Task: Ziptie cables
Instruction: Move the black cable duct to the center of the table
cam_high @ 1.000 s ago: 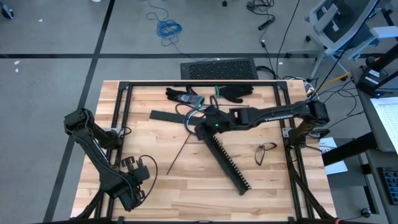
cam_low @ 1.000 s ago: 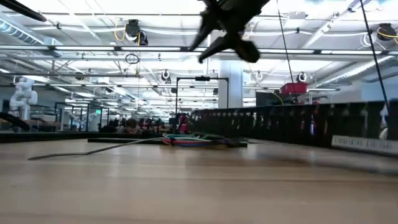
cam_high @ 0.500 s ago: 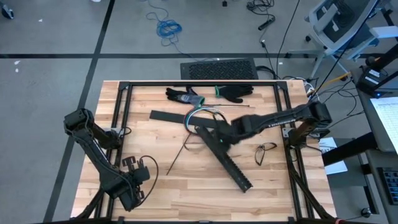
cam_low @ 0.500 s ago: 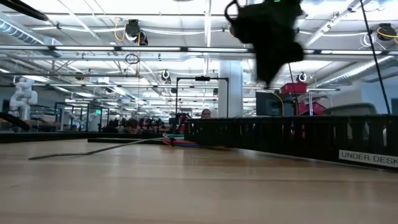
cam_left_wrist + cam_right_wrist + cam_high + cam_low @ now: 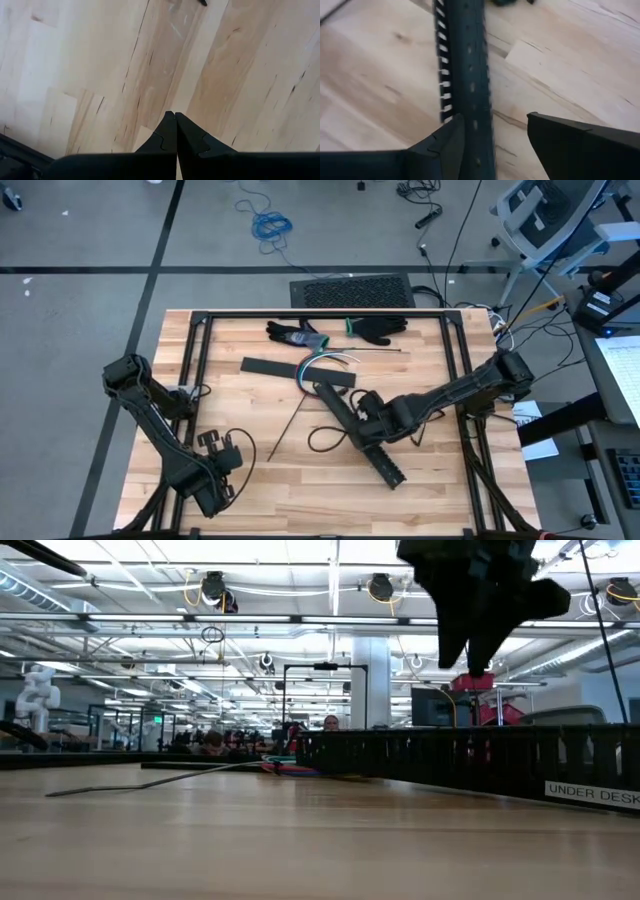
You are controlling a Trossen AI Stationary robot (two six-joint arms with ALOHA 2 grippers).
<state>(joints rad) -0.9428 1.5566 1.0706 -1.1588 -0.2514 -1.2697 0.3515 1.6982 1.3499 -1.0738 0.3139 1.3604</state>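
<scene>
The cables (image 5: 322,364), a small bundle of coloured wires, lie on the table at its far middle. They also show in the low view (image 5: 300,767). A thin dark zip tie (image 5: 286,430) lies on the wood nearer the front. My right gripper (image 5: 352,432) is open and points down, above the middle of the long black slotted duct (image 5: 362,435). In the low view it (image 5: 472,640) hangs well clear of the table. In its wrist view (image 5: 492,120) the duct (image 5: 465,60) runs under its fingers. My left gripper (image 5: 225,467) is shut and empty at the near left.
Two black gloves (image 5: 300,335) (image 5: 378,327) lie at the far edge. A flat black strip (image 5: 290,369) lies beside the cables. Glasses (image 5: 430,420) lie right of the duct, partly under my right arm. Bare wood (image 5: 250,410) lies at centre left. A black frame (image 5: 190,360) rims the table.
My right gripper has gone from beside the cables at the duct's far end toward the table's near edge, along the duct, staying high above the table. The duct has shifted slightly and now lies still. The cables have stayed in place.
</scene>
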